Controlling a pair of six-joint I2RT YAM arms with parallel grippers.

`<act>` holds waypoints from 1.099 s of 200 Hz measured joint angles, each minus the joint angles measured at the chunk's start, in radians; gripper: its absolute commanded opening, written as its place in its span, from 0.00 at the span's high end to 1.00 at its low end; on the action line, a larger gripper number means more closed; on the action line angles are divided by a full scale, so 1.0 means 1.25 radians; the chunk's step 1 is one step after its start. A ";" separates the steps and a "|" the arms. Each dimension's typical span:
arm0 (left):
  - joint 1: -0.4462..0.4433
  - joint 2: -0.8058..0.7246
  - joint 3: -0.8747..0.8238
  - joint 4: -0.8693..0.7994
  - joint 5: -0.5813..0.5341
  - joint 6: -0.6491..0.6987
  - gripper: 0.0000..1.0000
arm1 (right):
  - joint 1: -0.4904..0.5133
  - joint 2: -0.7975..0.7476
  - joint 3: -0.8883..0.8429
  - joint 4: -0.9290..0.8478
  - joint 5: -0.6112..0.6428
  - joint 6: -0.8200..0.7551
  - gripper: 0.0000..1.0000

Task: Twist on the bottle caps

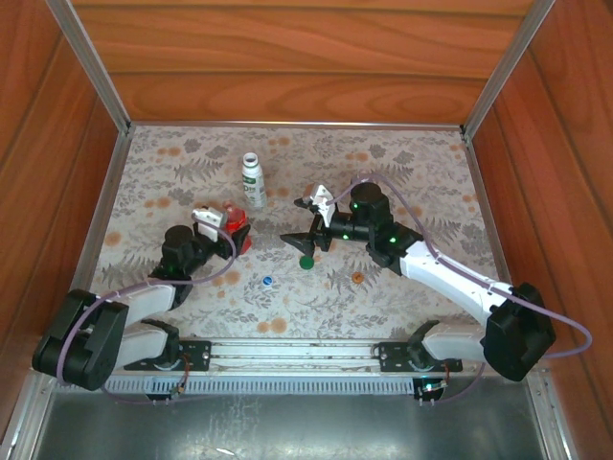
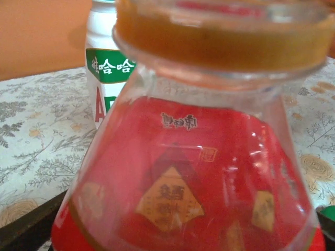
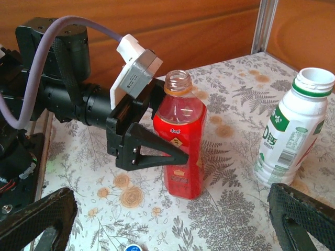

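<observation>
Three loose caps, green (image 1: 306,261), blue (image 1: 268,281) and orange (image 1: 357,278), lie on the bench (image 1: 431,192) just below the overhead frame's centre, while the left fingers (image 3: 152,151) straddle the uncapped red bottle (image 3: 180,136), likely to steady it, though I cannot tell if they grip, and the right fingers (image 3: 36,219) hover wide apart, empty.

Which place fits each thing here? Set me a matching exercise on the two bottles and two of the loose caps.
Things:
1. red clear plastic bottle
2. white plastic bottle with green label
3. small round green plastic cap
4. small round orange plastic cap

Places:
A. on the table, the cap nearest the right gripper
B. between the fingers of the left gripper
C. standing uncapped, apart from both grippers
D. rightmost cap on the table

Pairs: 1-B, 2-C, 3-A, 4-D
</observation>
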 measured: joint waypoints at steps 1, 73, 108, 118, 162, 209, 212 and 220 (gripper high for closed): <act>0.000 0.001 0.000 0.001 0.001 0.000 0.16 | 0.000 0.000 0.000 0.000 0.000 0.000 0.00; 0.001 0.011 0.001 0.015 0.018 0.000 0.26 | 0.000 0.001 0.000 -0.001 0.002 0.003 0.00; 0.001 0.016 0.001 0.016 0.025 0.000 0.38 | 0.000 0.015 0.000 0.001 0.004 0.004 0.00; 0.001 0.016 0.001 0.016 0.025 0.000 0.41 | 0.000 0.021 0.000 0.000 0.004 0.005 0.00; 0.001 0.016 0.001 0.016 0.037 0.001 0.47 | 0.000 0.028 0.000 0.000 0.005 0.007 0.00; 0.001 -0.005 0.001 0.016 0.064 0.011 0.47 | 0.000 0.028 0.000 0.000 0.005 0.013 0.00; 0.001 -0.008 0.001 0.015 0.069 0.012 0.47 | 0.000 0.027 0.000 0.000 0.006 0.016 0.00; 0.001 -0.016 0.001 0.016 0.077 0.014 0.47 | 0.000 0.026 0.000 -0.001 0.006 0.018 0.00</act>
